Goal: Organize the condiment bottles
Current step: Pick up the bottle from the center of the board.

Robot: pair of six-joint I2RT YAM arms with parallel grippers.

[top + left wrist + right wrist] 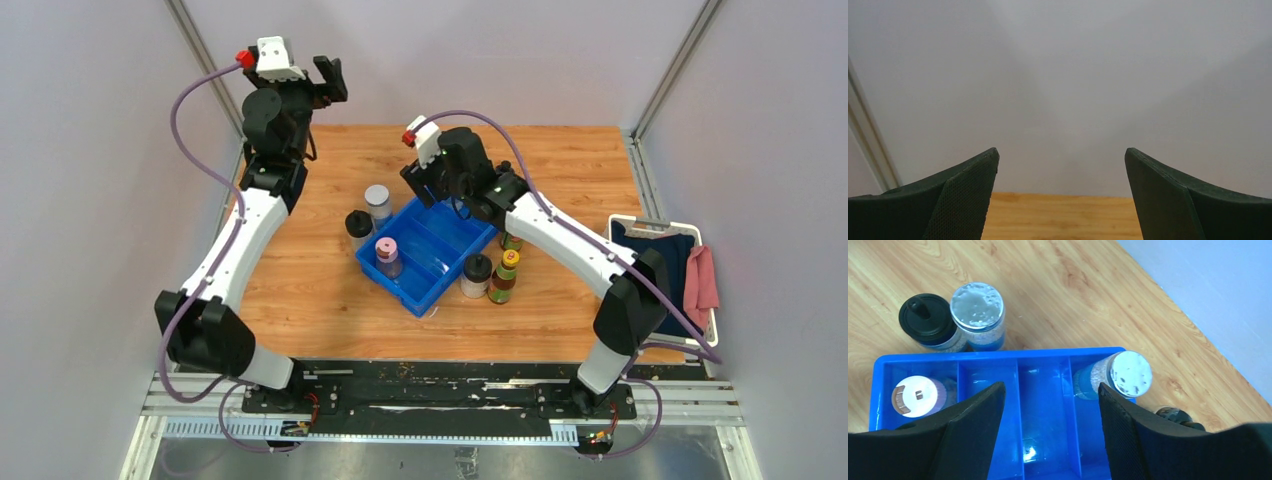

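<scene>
Wooden table (300,290): blue tray (390,289), bottles (503,282)

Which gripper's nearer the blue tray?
Right. The right gripper hovers open above the tray's far end; the left gripper is raised well off to the tray's far left, facing the wall.

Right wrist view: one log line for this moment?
right gripper: open, empty, above tray | tray: pink-lid jar, silver-lid jar inside | left gripper: open, empty, raised
</scene>
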